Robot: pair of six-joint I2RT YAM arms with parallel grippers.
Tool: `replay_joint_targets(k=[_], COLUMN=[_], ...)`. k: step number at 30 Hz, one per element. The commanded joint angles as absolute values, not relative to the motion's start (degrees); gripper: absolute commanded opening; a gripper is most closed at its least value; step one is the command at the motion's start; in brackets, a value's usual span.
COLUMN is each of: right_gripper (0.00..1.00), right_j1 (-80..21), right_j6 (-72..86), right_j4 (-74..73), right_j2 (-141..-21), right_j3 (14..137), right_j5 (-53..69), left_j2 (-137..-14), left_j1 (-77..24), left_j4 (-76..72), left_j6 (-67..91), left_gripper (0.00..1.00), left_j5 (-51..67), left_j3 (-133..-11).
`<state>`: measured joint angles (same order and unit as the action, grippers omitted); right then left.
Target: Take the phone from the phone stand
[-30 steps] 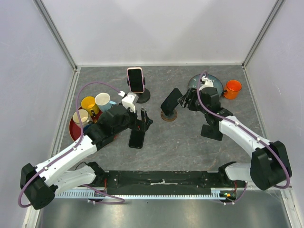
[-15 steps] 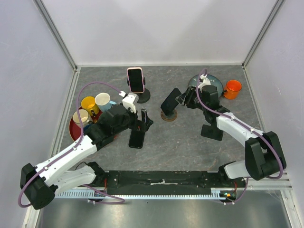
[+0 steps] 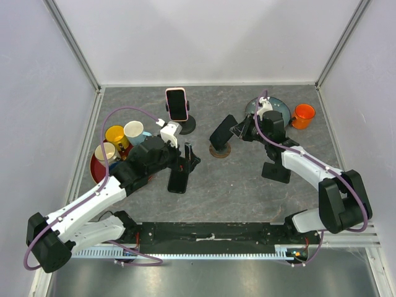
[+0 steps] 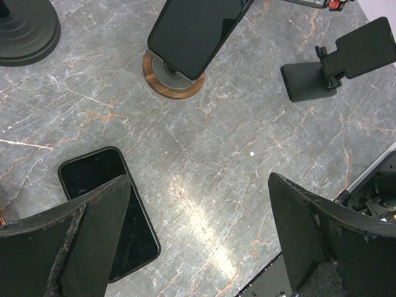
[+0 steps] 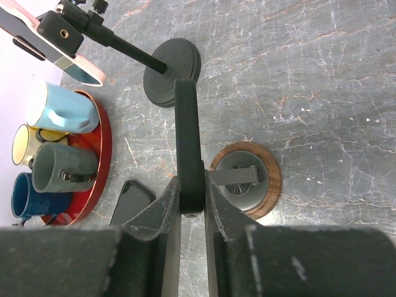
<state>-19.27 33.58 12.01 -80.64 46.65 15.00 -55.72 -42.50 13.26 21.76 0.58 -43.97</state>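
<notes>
A black phone (image 3: 221, 129) leans tilted on a round stand with a wooden rim (image 3: 218, 150) at the table's middle. My right gripper (image 3: 236, 129) is shut on the phone's right edge. In the right wrist view the phone (image 5: 188, 136) is edge-on between my fingers, beside the stand (image 5: 247, 179). My left gripper (image 3: 185, 158) is open and empty, hovering over a second black phone (image 3: 178, 180) lying flat. The left wrist view shows that flat phone (image 4: 111, 210) under my left finger, with the phone on the stand (image 4: 198, 28) farther off.
A pink phone (image 3: 177, 104) sits on a black pole stand (image 3: 185, 125) at the back. An empty black stand (image 3: 276, 171) is right of centre. A red tray (image 3: 96, 168) with several mugs is at the left. A dark plate (image 3: 275, 104) and an orange cup (image 3: 303, 116) are at the back right.
My right gripper has moved left onto the black phone on the stand and shut on its edge. The left arm has barely moved.
</notes>
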Motion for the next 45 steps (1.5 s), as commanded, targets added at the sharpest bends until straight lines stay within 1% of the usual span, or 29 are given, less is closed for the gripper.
replay_joint_targets(k=[1, 2, 6, 11, 24, 29, 36, 45], right_gripper=[0.10, 0.06, 0.00, 0.00, 0.00, 0.00, 0.00, 0.00], right_j1=[-19.07, -19.07, -19.07, -18.99, -19.07, -19.07, -19.60, -21.71], right_j6=[33.40, 33.49, 33.49, 32.52, 32.87, 33.57, 35.42, 36.65], right_j4=[13.62, 13.54, 13.27, 12.92, 10.99, 8.44, 6.16, 4.13], right_j2=[-77.70, -77.52, -75.68, -73.83, -68.38, -67.15, -65.74, -63.81], right_j3=[47.72, 47.90, 48.25, 48.87, 50.89, 51.15, 50.89, 49.57], right_j5=[16.43, 16.61, 17.05, 16.96, 18.72, 21.44, 27.67, 32.78], left_j2=[-55.63, -55.55, -55.28, -55.28, -55.19, -56.69, -59.32, -63.98], left_j1=[-42.54, -42.54, -42.54, -42.54, -42.71, -43.77, -46.40, -50.79], left_j4=[11.87, 11.87, 11.78, 11.87, 12.04, 12.04, 12.04, 12.13], left_j6=[21.18, 21.18, 21.18, 20.83, 18.72, 17.32, 14.95, 12.04], left_gripper=[1.00, 1.00, 1.00, 0.98, 0.98, 0.99, 1.00, 1.00], left_j5=[1.93, 1.85, 1.41, 0.79, 0.09, 0.18, -2.46, -6.15], left_j3=[-45.35, -45.35, -45.35, -45.35, -45.88, -46.84, -49.13, -53.70])
